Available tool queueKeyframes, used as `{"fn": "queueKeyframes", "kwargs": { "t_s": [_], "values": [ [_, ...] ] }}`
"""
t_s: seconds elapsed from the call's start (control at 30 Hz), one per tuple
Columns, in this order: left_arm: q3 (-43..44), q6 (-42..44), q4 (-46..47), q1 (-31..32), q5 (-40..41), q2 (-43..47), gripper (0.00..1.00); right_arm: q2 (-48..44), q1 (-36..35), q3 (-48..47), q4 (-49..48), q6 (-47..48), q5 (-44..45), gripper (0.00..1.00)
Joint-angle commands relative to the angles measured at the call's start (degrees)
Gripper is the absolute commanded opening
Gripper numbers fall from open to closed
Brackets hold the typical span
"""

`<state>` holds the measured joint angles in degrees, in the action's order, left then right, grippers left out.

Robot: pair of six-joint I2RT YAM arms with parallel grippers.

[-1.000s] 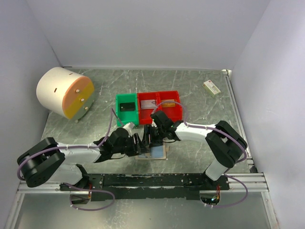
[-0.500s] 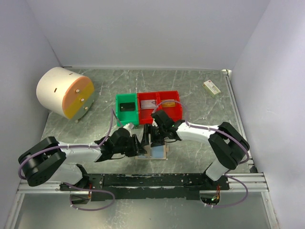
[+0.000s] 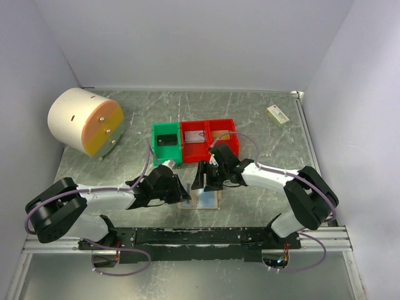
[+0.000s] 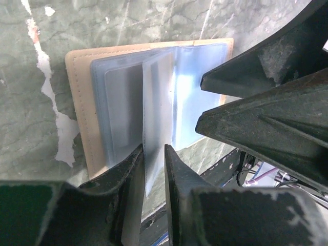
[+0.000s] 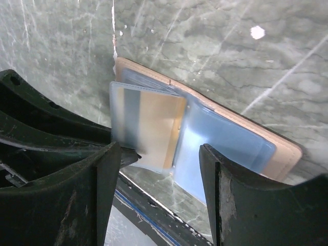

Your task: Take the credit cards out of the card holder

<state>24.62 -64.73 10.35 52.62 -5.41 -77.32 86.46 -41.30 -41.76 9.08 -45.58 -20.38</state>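
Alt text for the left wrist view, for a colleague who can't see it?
The left gripper pinches one translucent pocket leaf of the card holder and holds it upright above the open, tan-edged holder, which lies flat on the marbled table. The dark fingers of the right gripper fill the right side.

No readable text — no labels, no numbers
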Motion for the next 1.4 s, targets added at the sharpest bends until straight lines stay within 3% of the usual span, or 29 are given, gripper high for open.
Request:
{"fn": "queueKeyframes", "kwargs": {
  "t_s": [0.0,0.2,0.4,0.7,0.9,1.13,1.37],
  "values": [
    [3.2,2.0,0.9,0.3,-1.2,0.3,0.32,-3.7,2.1,1.3,-0.6,0.9,0.7,0.63],
    [6.9,4.8,4.5,1.3,-6.2,-2.4,0.42,-9.5,5.9,3.4,-1.5,1.8,4.1,0.63],
    [10.3,4.4,3.5,2.9,-6.3,-7.9,0.51,-15.1,8.3,4.4,-0.4,2.8,8.0,0.64],
    [14.1,5.5,3.5,4.9,-6.7,-12.6,0.63,-16.3,9.3,3.3,1.4,4.6,7.1,0.64],
    [14.0,6.1,-0.9,5.1,-1.9,-8.8,0.65,-14.2,9.6,3.6,0.6,5.4,1.2,0.58],
    [13.3,4.9,-4.8,5.1,2.0,-8.3,0.66,-12.4,9.6,5.8,-0.3,4.6,-3.2,0.43],
    [9.8,0.5,1.8,5.1,3.0,-10.9,0.64,-10.8,9.5,8.6,0.8,5.3,-5.4,0.35]
  ]
}}
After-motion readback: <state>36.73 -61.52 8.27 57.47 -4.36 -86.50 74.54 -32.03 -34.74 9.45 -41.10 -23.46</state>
